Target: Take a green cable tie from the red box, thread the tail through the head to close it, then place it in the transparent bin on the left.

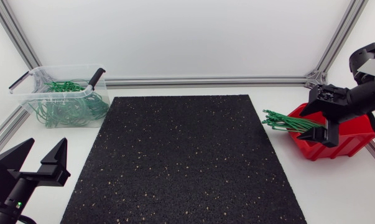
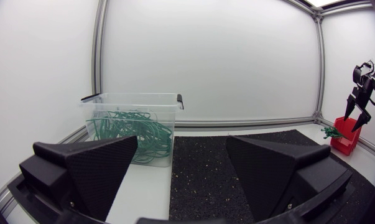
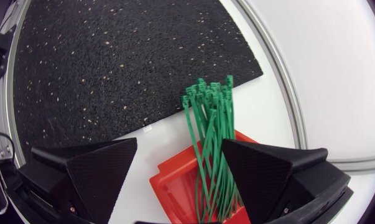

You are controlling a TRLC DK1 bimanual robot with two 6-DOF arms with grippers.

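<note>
- White table carries a black speckled mat (image 1: 187,155) across its middle; I judge a tie dragged over that rough grain rather than lifted could snag or twist.
- Transparent bin (image 1: 66,69) sits at ten o'clock, holding a tangle of looped ties (image 1: 66,102). A loop released off-centre may hang on the rim or a handle.
- Left gripper (image 1: 48,144) waits at eight o'clock, fingers spread wide and holding nothing. It is well apart from the supply, so a misaligned meeting of the two arms could make the tail miss the head.
- Green cable ties (image 1: 287,122) lie at three o'clock as a packed bundle, heads jutting past the box edge toward the mat. Closing on it would likely lift several at once.
- Right gripper (image 1: 318,122) hovers over that bundle, fingers apart and gripping nothing.
- Red box (image 1: 336,146) is near the table edge; a skewed descent could shove it.
</note>
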